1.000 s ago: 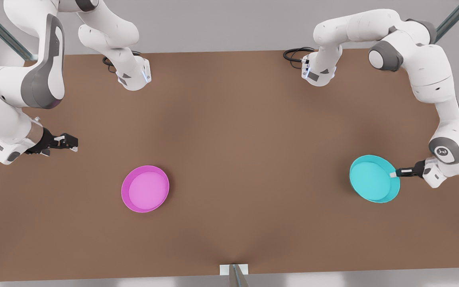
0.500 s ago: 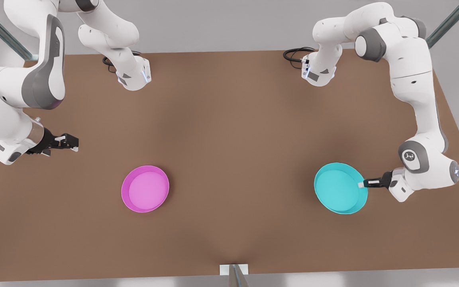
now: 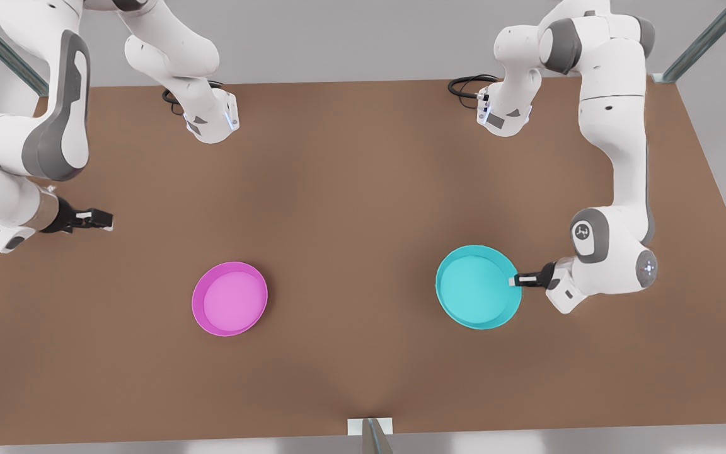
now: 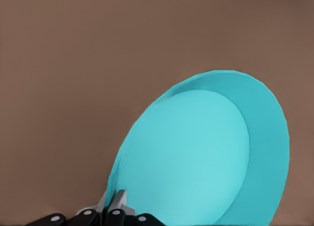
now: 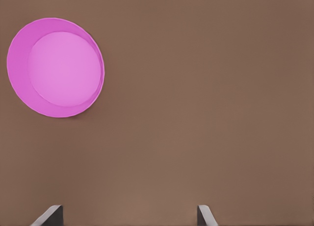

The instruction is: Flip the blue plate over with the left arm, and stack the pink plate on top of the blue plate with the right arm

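So far nothing is flipped: in the front view the left tool [image 3: 517, 281] pinches the blue plate [image 3: 478, 287] by its three o'clock rim, hollow up, at the worktop [image 3: 363, 208]'s four o'clock. The right tool [image 3: 103, 219] waits at nine o'clock, the pink plate [image 3: 229, 298] at seven o'clock untouched. The left wrist view shows the fingers [image 4: 117, 204] clamped on the rim; the right wrist view shows its fingertips [image 5: 49, 215] spread.

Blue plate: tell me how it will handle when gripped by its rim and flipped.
The blue plate probably stays stiff: pinched at one rim spot by the left gripper, it keeps its round shape. Its smooth rim may slip or pivot between the fingers. Being shallow, it should land flat.
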Robot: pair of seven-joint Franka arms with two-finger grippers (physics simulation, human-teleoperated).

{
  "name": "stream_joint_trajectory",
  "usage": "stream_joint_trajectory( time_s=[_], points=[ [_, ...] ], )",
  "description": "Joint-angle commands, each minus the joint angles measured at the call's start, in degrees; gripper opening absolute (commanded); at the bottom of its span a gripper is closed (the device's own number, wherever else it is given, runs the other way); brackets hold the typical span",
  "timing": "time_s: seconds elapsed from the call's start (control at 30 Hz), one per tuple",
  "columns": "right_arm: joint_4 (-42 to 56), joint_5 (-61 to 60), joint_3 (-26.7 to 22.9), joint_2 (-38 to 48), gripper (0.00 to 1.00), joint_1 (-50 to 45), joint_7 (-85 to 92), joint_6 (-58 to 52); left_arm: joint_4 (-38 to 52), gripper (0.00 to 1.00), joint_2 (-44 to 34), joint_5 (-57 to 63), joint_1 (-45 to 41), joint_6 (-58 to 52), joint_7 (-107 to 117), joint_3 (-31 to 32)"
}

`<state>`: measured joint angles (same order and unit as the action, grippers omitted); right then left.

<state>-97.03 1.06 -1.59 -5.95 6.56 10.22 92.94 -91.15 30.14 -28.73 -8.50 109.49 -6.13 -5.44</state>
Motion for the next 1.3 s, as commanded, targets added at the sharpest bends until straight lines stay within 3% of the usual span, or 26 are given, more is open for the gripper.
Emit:
stream_joint_trajectory(
  time_s=[0.0, 0.23, 0.57, 0.8, 0.97, 1.1, 1.17, 1.27],
  points=[
    [-0.09, 0.00, 0.09, -0.38, 1.00, -0.59, -0.02, 0.31, -0.16, 0.21, -0.25, -4.14, -0.55, -0.06, 0.41, -0.01],
    [-0.70, -0.27, 3.35, -3.19, 1.00, 0.82, -0.20, 6.55, -0.43, 0.21, -2.89, -1.85, -9.95, 0.11, 12.98, -0.18],
    [0.09, -0.36, 3.35, -4.42, 1.00, 1.26, -0.02, 6.20, 3.61, 0.21, -3.33, 16.77, -23.40, 3.71, 38.20, -0.18],
    [-0.09, -0.44, 4.14, -4.95, 1.00, 1.17, -0.20, 6.64, 4.58, 0.21, -2.80, 47.36, -33.16, 3.89, 59.30, -0.18],
    [-0.09, -0.44, 4.66, -6.00, 1.00, 1.17, -0.20, 6.64, 4.67, 0.21, -1.66, 66.69, -38.87, -6.30, 66.06, -0.27],
    [-0.44, -0.88, 4.84, -7.76, 1.00, 1.08, -0.20, 6.72, 10.29, 0.21, 2.82, 77.68, -42.91, -16.93, 67.56, -0.18],
    [-2.28, -0.97, 4.84, -8.73, 1.00, 0.73, -0.11, 11.64, 10.29, 0.21, 2.91, 83.13, -45.20, -20.72, 67.65, -0.18],
    [1.14, -7.73, 4.75, -17.50, 1.00, 0.29, -0.20, 14.72, 10.29, 0.21, 4.84, 89.81, -48.01, -24.32, 69.23, -0.36]
  ],
)
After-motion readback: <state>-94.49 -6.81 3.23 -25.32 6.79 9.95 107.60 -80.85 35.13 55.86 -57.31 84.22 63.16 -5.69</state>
